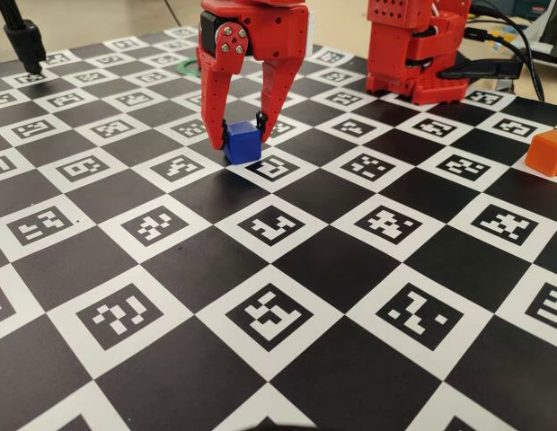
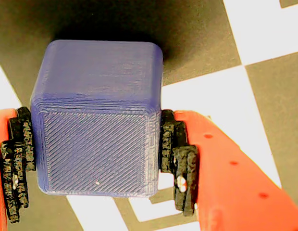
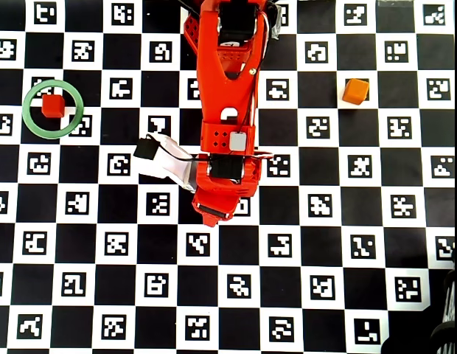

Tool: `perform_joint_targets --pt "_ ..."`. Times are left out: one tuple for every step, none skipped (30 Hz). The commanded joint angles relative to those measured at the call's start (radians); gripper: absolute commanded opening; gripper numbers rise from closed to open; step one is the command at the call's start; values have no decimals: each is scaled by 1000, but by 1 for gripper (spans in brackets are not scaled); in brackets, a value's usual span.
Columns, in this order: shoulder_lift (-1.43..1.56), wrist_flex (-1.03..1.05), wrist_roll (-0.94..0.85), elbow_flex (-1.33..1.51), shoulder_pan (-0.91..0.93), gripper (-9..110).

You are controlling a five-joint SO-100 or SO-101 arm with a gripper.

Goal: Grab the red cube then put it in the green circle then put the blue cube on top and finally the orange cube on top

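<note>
Between the black pads (image 2: 180,166) of the gripper (image 1: 235,125), the blue cube (image 1: 242,142) sits on the checkered board (image 1: 287,377), held at two opposite flat sides. It looks light, stiff and slightly ribbed, so it should grip well. Farther away, the red cube (image 3: 53,106) lies inside the green ring (image 3: 52,109).

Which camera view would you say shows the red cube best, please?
The overhead view: the red cube sits in plain sight inside the green circle. The fixed view shows only a sliver of the circle behind the gripper, no cube. The wrist view shows only the blue cube.
</note>
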Motion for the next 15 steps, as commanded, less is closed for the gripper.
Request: perform_joint_targets --pt "14 -14 -5 -6 -5 14" --pt "14 -14 -5 -6 -5 12" --pt "14 -15 -5 -5 -3 11" --pt "15 -15 -3 -5 -2 10" --pt "18 -15 -3 -3 0 10" --pt "23 -15 -2 -3 2 9" --pt "31 -12 -2 -3 3 8" --pt "40 -8 -3 -3 5 8" --pt "52 -2 -5 -3 6 7" --pt "67 8 -9 -5 8 6" --pt "83 20 -15 -8 9 5" --pt "100 37 -29 -12 11 5" --pt "115 55 -49 -20 14 5" --pt "130 75 -60 -31 20 4" --pt "143 107 -72 -48 31 4"
